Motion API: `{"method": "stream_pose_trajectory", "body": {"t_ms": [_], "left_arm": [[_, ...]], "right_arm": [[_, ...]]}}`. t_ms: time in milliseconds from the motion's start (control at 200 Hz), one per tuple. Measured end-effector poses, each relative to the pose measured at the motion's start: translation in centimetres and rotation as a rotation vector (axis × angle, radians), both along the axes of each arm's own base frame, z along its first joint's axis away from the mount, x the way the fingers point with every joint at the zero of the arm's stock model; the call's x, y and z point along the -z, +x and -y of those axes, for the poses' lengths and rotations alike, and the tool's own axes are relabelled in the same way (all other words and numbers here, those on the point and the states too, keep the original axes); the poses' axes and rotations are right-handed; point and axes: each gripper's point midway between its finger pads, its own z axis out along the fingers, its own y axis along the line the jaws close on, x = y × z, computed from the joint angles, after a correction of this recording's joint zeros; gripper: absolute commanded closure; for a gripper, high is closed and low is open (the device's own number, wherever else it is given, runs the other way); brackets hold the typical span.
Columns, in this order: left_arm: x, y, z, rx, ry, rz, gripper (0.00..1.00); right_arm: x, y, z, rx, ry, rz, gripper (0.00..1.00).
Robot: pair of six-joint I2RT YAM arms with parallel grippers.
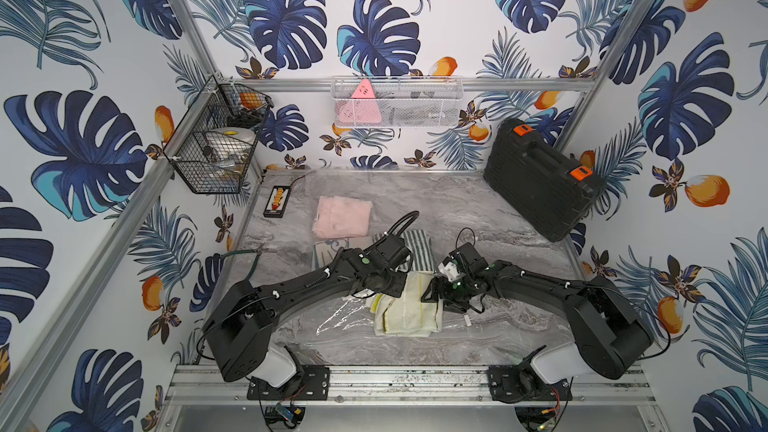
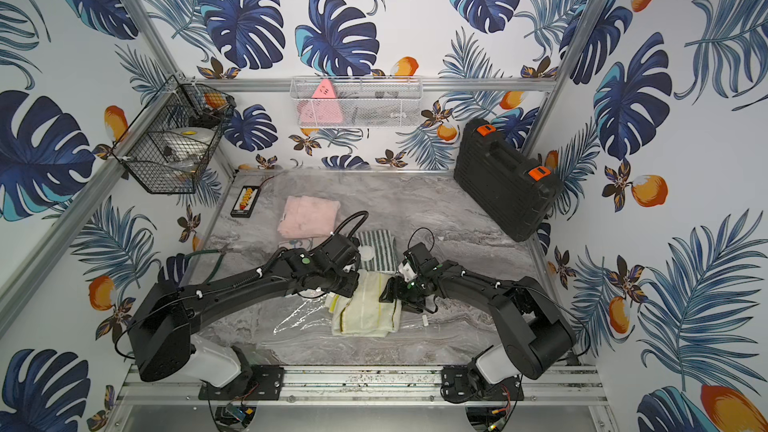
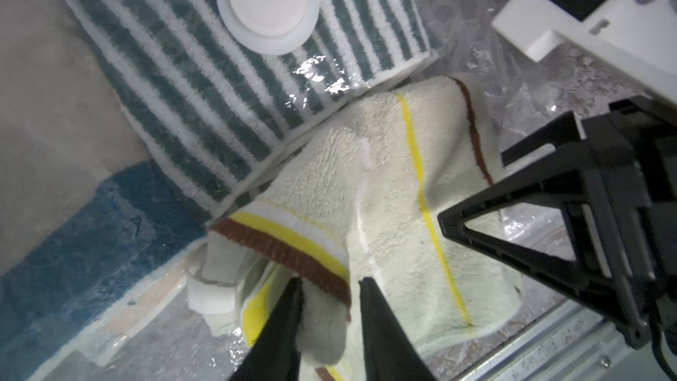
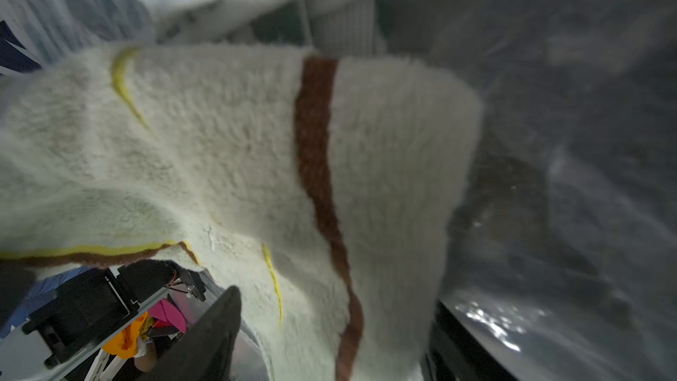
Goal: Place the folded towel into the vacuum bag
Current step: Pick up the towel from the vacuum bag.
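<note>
While both arms reach in over the middle of the tabletop point(image 1: 457, 209), the folded towel point(image 1: 405, 309) point(image 2: 365, 309) lies between them, nearer the front edge than the back and about midway between the left and right edges. It is a thick cream terry cloth, folded into a loose, bulging bundle. A thin yellow line runs along it, and a brown band edged with yellow marks its hems point(image 3: 395, 185) point(image 4: 219, 159). Several layers show at the corner nearest the left arm.

The vacuum bag point(image 1: 340, 317) point(image 2: 299, 317) is a clear, crinkled film lying flat on the tabletop, stretching from the towel toward the back edge and showing mostly as white glints. Its round white valve disc point(image 3: 267, 3) point(image 2: 368, 252) sits over a green-and-white striped towel point(image 3: 219, 104) inside the bag. A pink towel point(image 1: 343, 216) and a blue-patterned cloth point(image 3: 91, 232) are also under the film. The small white slider clip point(image 1: 466, 320) point(image 2: 424, 319) lies just to the right of the cream towel. The towel's far end touches the striped towel, but whether any of it is under the film cannot be told.

The left claw point(image 3: 328, 284) has its two black fingers a little apart with a fold of the towel's corner between them. Whether they press it cannot be told. The right claw point(image 4: 337, 298) stands wide, the towel's other end filling the gap, and a grip cannot be confirmed there either.
</note>
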Motion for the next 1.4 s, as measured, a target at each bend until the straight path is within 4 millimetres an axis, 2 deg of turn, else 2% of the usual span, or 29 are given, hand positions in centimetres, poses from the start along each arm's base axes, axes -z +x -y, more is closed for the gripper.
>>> {"method": "stream_pose_trajectory", "body": {"t_ms": [95, 145, 215, 305, 360, 460, 600, 656, 711, 796, 896, 1001, 1106, 1196, 1311, 1401], "left_arm": [[1.2, 0.1, -0.9, -0.020, 0.036, -0.009, 0.68], [1.6, 0.6, -1.9, -0.048, 0.051, -0.010, 0.67], [1.6, 1.5, -3.7, -0.104, 0.066, 0.003, 0.64], [0.7, 2.2, -5.1, -0.147, 0.068, 0.036, 0.60], [0.0, 2.3, -5.2, -0.150, 0.054, 0.046, 0.58], [-1.1, 2.0, -5.7, -0.155, 0.048, 0.059, 0.57], [-2.7, 1.5, -5.5, -0.139, 0.027, 0.083, 0.61], [-2.9, 0.5, -3.9, -0.093, 0.008, 0.083, 0.62], [-2.5, -1.0, -1.1, -0.024, -0.046, 0.061, 0.63], [-0.2, -2.7, 2.4, 0.039, -0.128, 0.005, 0.68], [3.9, -3.2, 3.6, 0.018, -0.169, -0.054, 0.74], [6.2, -2.5, 4.9, 0.000, -0.227, -0.063, 0.75], [6.8, -1.5, 6.5, -0.007, -0.314, -0.033, 0.76], [6.9, -1.0, 7.4, -0.011, -0.389, -0.003, 0.76], [6.8, -1.0, 7.8, -0.035, -0.460, 0.011, 0.77], [6.5, -1.4, 7.3, -0.044, -0.471, 0.003, 0.77]], "right_arm": [[0.1, 0.0, -1.7, -0.007, 0.060, 0.001, 0.30], [0.1, 0.1, -2.4, -0.010, 0.081, 0.012, 0.35], [0.3, 0.4, -3.2, -0.006, 0.099, 0.024, 0.52], [0.9, 0.5, -2.9, 0.022, 0.074, 0.020, 0.77], [1.2, 0.6, -2.6, 0.033, 0.050, 0.025, 0.86], [0.9, 1.1, -2.2, 0.029, 0.006, 0.042, 0.97], [-0.4, 2.0, -0.7, 0.007, -0.114, 0.094, 0.98], [-1.5, 2.4, 0.0, -0.015, -0.172, 0.121, 0.98], [-2.6, 2.8, 0.7, -0.040, -0.223, 0.147, 0.98], [-3.6, 3.1, 2.1, -0.088, -0.330, 0.167, 0.96], [-4.1, 3.4, 3.8, -0.134, -0.450, 0.172, 0.94], [-5.0, 4.1, 4.7, -0.160, -0.551, 0.190, 0.92], [-6.7, 5.0, 3.9, -0.171, -0.593, 0.259, 0.88], [-7.1, 4.4, 1.7, -0.189, -0.586, 0.292, 0.84], [-6.1, 3.5, -0.8, -0.181, -0.562, 0.307, 0.82], [-3.8, 3.4, -1.4, -0.145, -0.549, 0.297, 0.75]]}}
